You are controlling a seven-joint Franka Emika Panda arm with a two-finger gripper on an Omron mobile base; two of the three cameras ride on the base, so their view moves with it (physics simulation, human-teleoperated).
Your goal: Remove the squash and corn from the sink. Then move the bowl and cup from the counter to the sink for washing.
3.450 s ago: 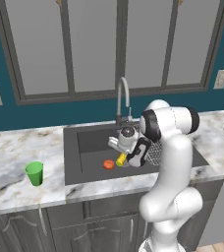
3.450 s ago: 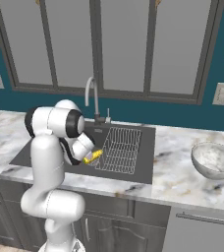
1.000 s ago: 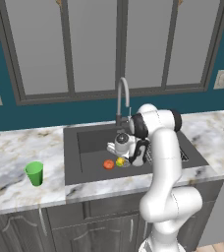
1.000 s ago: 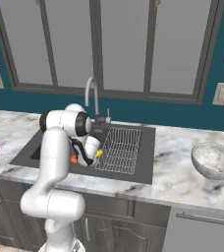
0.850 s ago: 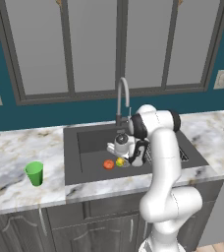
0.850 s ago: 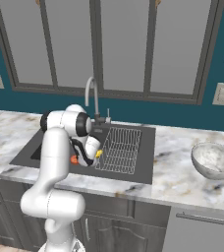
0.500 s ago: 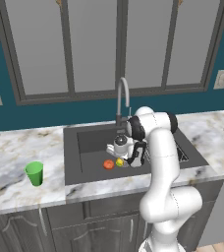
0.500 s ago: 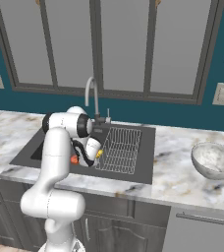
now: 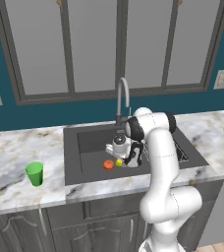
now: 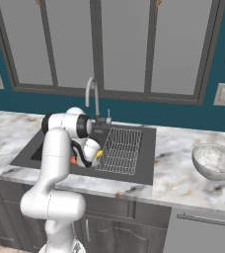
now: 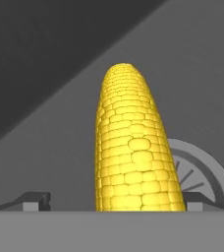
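Jaws released, straddling corn [image 11: 133, 152] on sink [image 9: 89, 172] floor; squash [image 9: 108, 164] just beside; cup [image 9: 34, 173] on worktop [image 9: 15, 182], well apart.

White arm bent forward and down, end effector [image 11: 112, 204] low (jaws wide apart).

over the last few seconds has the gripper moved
Yes. In the left base view the gripper has swung left, away from the wire rack, and lowered to the corn beside the squash in the sink.
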